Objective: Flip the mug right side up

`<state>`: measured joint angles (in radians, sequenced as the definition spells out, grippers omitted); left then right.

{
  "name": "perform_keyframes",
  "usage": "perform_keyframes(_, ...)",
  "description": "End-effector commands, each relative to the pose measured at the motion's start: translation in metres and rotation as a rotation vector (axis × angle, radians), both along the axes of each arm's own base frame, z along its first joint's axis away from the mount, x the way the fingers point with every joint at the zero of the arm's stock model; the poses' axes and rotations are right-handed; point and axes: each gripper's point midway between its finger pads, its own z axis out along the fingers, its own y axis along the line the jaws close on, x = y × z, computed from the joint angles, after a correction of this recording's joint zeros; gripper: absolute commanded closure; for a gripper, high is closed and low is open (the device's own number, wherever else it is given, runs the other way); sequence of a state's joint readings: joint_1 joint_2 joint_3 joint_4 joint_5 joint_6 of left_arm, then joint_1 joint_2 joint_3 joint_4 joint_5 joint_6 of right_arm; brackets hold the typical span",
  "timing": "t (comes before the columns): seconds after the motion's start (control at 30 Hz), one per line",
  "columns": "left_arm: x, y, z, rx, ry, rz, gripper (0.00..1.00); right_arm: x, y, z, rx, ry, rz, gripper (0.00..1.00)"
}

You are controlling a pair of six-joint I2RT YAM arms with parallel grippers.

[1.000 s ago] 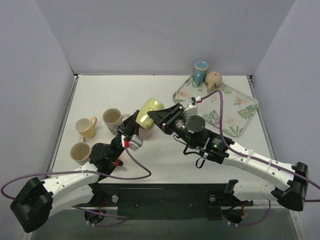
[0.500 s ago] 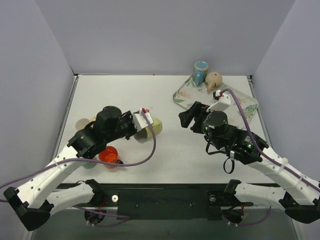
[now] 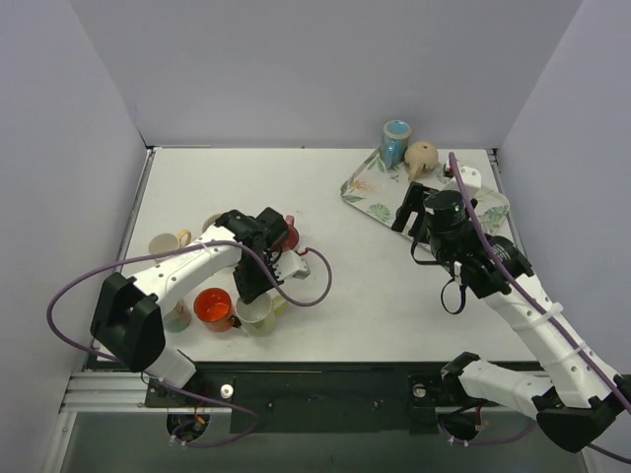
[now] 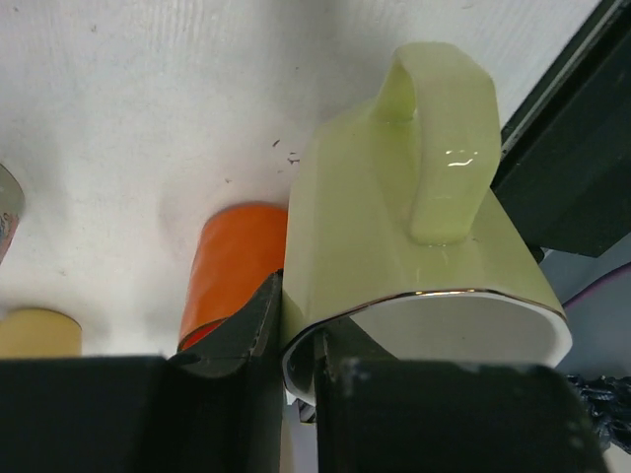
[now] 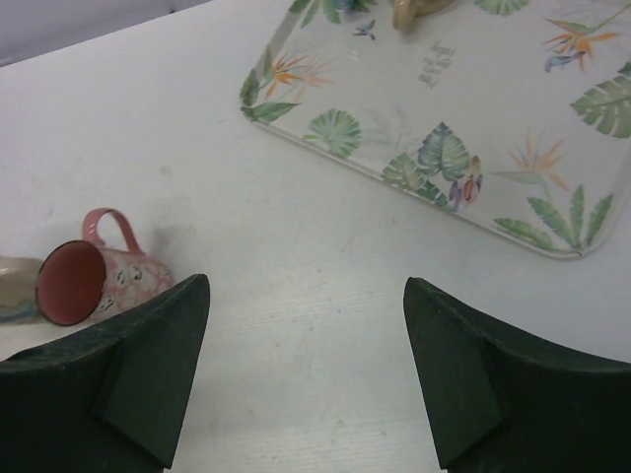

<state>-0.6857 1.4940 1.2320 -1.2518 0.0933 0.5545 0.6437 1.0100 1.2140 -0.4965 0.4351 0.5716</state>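
Note:
The pale green mug (image 4: pixel 394 246) stands mouth up near the table's front edge (image 3: pixel 258 311). My left gripper (image 4: pixel 296 325) comes down on it from above and is shut on its rim, one finger inside and one outside. In the top view the left gripper (image 3: pixel 252 293) sits just behind the mug. The mug's handle points away from the fingers. My right gripper (image 5: pixel 306 286) hangs open over bare table with nothing between its fingers. In the top view the right gripper (image 3: pixel 405 212) is by the near-left edge of the tray (image 3: pixel 463 233).
An orange mug (image 3: pixel 213 307) stands right beside the green one, also seen as the orange mug (image 4: pixel 232 261). A pink mug (image 5: pixel 94 276) stands upright mid-table. A yellow mug (image 3: pixel 168 244) and a cream mug (image 3: pixel 177 317) are at the left. Two mugs (image 3: pixel 396 141) sit on the back of the tray.
The green mug went from the right gripper to the left one and now sits at the front left by the orange mug. The right gripper opened and drew back toward the tray.

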Motion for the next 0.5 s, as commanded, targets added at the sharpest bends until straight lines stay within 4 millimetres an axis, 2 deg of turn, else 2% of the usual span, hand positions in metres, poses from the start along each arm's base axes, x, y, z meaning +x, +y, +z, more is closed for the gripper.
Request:
perform_keyframes(0.0,0.021,0.003,0.004,0.005,0.01,0.034,1.0,0.022,-0.021,-0.009,-0.074,0.031,-0.045,0.25)
perform_keyframes(0.17,0.029,-0.004,-0.021,0.015,0.043,0.054,1.0,0.051,-0.04,-0.021,-0.115,0.042,-0.102,0.25)
perform_keyframes(0.27,0.03,-0.011,-0.026,-0.017,0.059,0.056,1.0,0.071,-0.049,-0.034,-0.121,0.062,-0.128,0.26)
perform_keyframes(0.3,0.034,-0.016,-0.027,-0.035,0.047,0.058,1.0,0.08,-0.048,-0.032,-0.107,0.039,-0.127,0.26)
perform_keyframes(0.33,0.036,-0.018,-0.027,-0.038,0.041,0.062,1.0,0.088,-0.055,-0.043,-0.123,0.06,-0.147,0.26)
perform_keyframes(0.37,0.041,-0.021,-0.027,-0.044,0.024,0.071,1.0,0.097,-0.056,-0.041,-0.112,0.039,-0.154,0.26)
perform_keyframes(0.4,0.043,-0.022,-0.028,-0.046,0.02,0.077,1.0,0.108,-0.063,-0.053,-0.124,0.059,-0.173,0.26)
perform_keyframes(0.43,0.047,-0.023,-0.029,-0.047,0.006,0.079,1.0,0.12,-0.064,-0.054,-0.113,0.044,-0.183,0.27)
perform_keyframes(0.47,0.048,-0.024,-0.029,-0.05,0.002,0.082,1.0,0.133,-0.069,-0.066,-0.119,0.062,-0.201,0.27)
